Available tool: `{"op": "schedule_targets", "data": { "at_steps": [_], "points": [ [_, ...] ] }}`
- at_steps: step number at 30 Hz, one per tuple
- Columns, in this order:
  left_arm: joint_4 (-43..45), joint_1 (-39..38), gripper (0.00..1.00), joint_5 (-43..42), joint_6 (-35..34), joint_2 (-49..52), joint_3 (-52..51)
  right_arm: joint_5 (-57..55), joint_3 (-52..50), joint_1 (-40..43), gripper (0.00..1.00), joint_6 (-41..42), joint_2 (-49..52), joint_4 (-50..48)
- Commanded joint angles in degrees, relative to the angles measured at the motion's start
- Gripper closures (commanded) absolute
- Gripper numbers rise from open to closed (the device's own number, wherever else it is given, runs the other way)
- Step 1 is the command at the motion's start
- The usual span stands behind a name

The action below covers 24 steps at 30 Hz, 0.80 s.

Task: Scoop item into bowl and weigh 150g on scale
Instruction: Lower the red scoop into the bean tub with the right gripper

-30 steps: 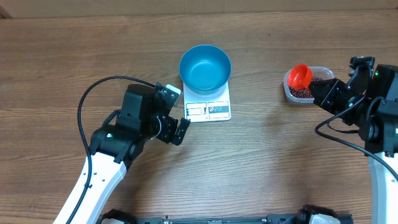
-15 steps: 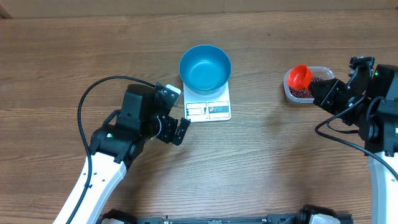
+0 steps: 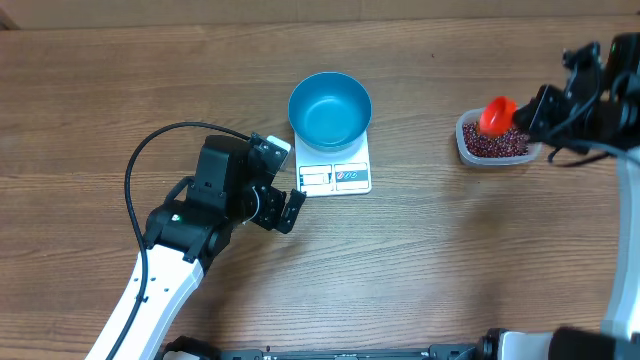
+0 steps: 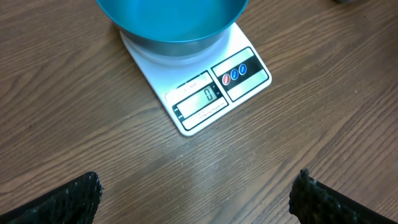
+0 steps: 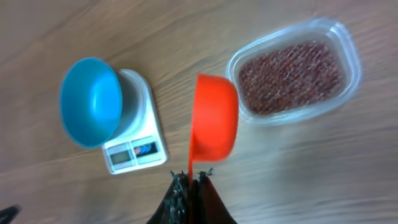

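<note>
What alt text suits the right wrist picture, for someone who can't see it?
The right gripper, shut, holds an orange scoop by its handle, next to a clear tub of red-brown beans. Nearby, an empty blue bowl sits on a white scale on a wooden table.

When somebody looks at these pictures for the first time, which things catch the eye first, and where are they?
First the deep blue bowl, empty, standing on the white kitchen scale near the middle of the wooden table. Then the bright orange-red scoop, held by the right claw beside the clear tub of dark red-brown beans at the right.
</note>
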State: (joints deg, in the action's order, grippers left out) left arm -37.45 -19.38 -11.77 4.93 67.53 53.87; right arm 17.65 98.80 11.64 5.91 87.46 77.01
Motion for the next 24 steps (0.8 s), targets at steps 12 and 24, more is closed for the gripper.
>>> {"op": "schedule_targets", "data": {
  "at_steps": [12,24],
  "points": [
    [0.20,0.24,0.00,0.20,1.31,-0.02,-0.42,-16.20,3.52,0.44,0.96,-20.44,10.58,-2.99],
    [0.20,0.24,0.00,0.20,1.29,-0.02,-0.42,-15.93,3.48,1.03,0.96,-24.00,20.37,-3.63]
  ]
}}
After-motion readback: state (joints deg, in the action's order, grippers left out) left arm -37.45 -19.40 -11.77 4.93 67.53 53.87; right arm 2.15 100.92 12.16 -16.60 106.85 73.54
